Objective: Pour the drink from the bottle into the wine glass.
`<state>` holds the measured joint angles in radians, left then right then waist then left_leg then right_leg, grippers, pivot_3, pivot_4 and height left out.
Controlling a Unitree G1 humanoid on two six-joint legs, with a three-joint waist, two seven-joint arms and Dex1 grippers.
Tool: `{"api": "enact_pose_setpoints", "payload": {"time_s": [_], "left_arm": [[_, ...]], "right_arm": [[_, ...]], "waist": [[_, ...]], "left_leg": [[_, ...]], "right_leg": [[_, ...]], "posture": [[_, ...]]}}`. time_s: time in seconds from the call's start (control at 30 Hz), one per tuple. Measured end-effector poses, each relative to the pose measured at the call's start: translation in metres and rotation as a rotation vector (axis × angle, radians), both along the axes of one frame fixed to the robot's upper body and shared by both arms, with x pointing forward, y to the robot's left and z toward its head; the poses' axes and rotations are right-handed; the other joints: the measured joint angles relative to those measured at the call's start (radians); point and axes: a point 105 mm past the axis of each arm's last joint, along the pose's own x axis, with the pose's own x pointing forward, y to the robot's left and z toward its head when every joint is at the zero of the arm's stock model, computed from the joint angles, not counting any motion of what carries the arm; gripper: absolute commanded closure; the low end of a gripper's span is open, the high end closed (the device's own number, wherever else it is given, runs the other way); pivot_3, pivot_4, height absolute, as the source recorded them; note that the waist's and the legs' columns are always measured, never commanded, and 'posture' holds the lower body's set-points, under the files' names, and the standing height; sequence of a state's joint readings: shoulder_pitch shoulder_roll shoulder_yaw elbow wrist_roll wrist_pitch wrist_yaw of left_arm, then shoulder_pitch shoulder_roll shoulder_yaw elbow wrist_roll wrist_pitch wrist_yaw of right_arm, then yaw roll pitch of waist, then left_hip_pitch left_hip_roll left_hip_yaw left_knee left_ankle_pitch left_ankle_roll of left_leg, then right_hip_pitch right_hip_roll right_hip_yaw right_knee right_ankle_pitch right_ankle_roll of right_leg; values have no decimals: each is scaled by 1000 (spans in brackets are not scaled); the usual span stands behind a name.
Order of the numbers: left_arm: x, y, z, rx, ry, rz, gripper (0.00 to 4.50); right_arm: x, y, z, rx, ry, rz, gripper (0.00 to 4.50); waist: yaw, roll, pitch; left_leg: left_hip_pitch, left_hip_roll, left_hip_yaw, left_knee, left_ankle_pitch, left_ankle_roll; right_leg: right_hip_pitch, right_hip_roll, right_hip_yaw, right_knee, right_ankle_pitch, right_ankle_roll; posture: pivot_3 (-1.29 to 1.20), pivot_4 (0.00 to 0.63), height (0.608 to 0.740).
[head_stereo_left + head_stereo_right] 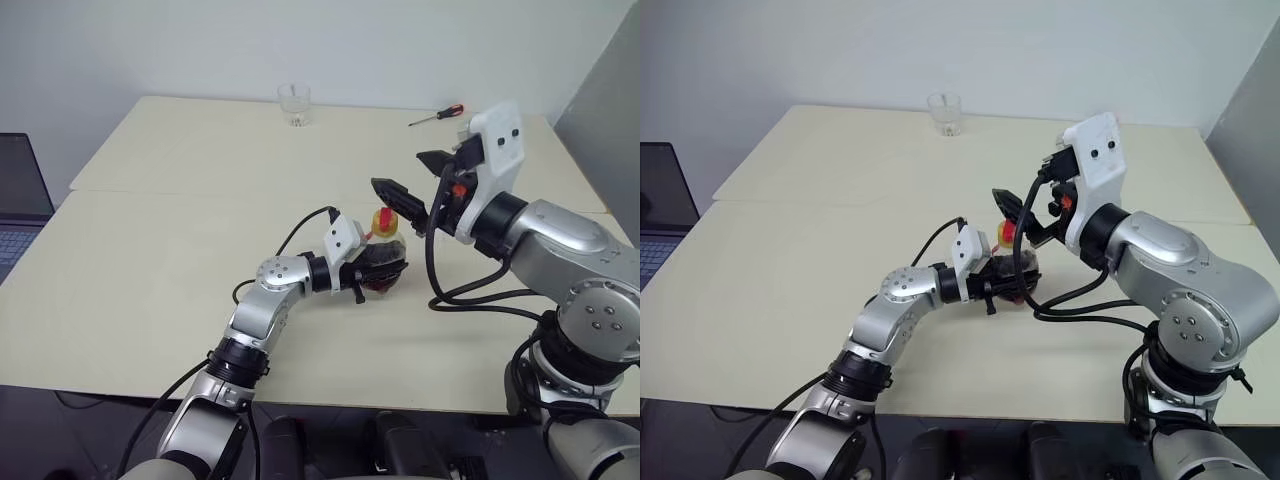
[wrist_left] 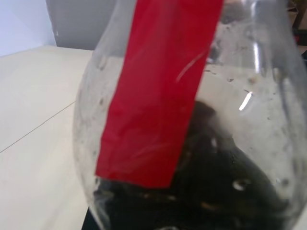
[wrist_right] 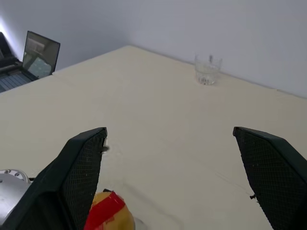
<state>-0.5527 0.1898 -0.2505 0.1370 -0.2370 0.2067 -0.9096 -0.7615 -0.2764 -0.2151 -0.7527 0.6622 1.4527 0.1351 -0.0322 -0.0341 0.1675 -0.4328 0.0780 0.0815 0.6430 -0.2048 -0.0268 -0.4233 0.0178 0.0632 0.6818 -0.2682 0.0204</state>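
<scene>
- The small squat clear plastic bottle [image 1: 383,262] with the yellow cap [image 1: 386,219] is up off the pale beige worktop [image 1: 170,250], near the front and a bit to the robot's right of centre. The left gripper [image 1: 385,268] has its jaws pinched narrow around the bottle's round body, so it's held.
- Up close in the left wrist view you can see a red strip of tape [image 2: 158,91] running down the clear wall, and the dark reddish-brown drink [image 2: 201,191] sitting low in the belly. Looks like all of it's in there, so I'd say no pouring has happened yet.
- The cap is on. The right gripper [image 1: 410,182] hangs just above and beside it with jaws spread wide, holding nothing. My guess is uncapping is the step in hand.
- So what's left: cap off, bring the bottle over to a glass, tip it.
- Snag: I can't spot a stemmed wine glass anywhere. The one glass around is a short clear stemless tumbler [image 1: 294,104] way off at the far edge of the worktop, well apart from the bottle.
- Other stuff: a red-handled screwdriver [image 1: 436,115] lying at the far right, and a dark open laptop [image 1: 20,200] off the left side. Neither's in the way; the worktop between bottle and tumbler is bare.
</scene>
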Motion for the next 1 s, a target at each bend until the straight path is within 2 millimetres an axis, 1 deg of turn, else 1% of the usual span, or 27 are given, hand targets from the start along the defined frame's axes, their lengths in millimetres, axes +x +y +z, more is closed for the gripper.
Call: {"api": "enact_pose_setpoints", "payload": {"time_s": [0.13, 0.2, 0.27, 0.3, 0.37, 0.6, 0.8, 1.0], "left_arm": [[1, 0, -1, 2, 0, 5, 3291], [1, 0, -1, 2, 1, 6, 3297], [1, 0, -1, 2, 2, 7, 3311], [1, 0, -1, 3, 3, 8, 3311], [1, 1, -2, 5, 3, 10, 3311], [1, 1, -2, 4, 5, 10, 3311], [1, 0, -2, 3, 5, 9, 3311], [1, 0, -3, 8, 5, 12, 3311]], "right_arm": [[-1, 7, -9, 28, 42, 11, 0], [-2, 13, -13, 55, 61, 24, 0], [-4, 21, -21, 59, 89, 38, 0], [-4, 21, -24, 57, 99, 36, 0], [-3, 21, -27, 57, 108, 29, 0], [1, 25, -26, 84, 94, 23, 0], [11, 17, -34, 93, 107, -27, 0], [12, 15, -39, 104, 99, -21, 0]], "waist": [[-1, 0, 0], [-2, 0, 0], [-1, 0, 0], [-1, 0, 0], [-1, 0, 0], [-1, 0, 0], [-1, 0, 0], [-1, 0, 0]], "left_leg": [[0, 0, 0, 0, 0, 0], [0, 1, -1, 0, 0, 0], [0, 0, -1, 0, 0, 0], [0, 0, -1, 0, 0, 0], [0, 0, 0, 0, 0, 0], [0, 0, 0, 0, 0, 0], [0, 0, 0, 0, 0, 0], [0, 0, 0, 0, 0, 0]], "right_leg": [[0, 1, 0, 0, 0, 0], [0, 1, 0, 0, 0, 0], [0, 1, 0, 0, 0, 0], [0, 1, 0, 0, 0, 0], [0, 0, 0, 0, 0, 0], [0, 1, -1, 0, 0, 1], [0, 1, -1, 0, 0, 1], [0, 1, -1, 0, 0, 1]], "posture": [[0, 150, 740], [0, 150, 740], [0, 150, 740], [0, 150, 740], [0, 150, 740], [0, 150, 740], [0, 150, 740], [0, 150, 740]]}}
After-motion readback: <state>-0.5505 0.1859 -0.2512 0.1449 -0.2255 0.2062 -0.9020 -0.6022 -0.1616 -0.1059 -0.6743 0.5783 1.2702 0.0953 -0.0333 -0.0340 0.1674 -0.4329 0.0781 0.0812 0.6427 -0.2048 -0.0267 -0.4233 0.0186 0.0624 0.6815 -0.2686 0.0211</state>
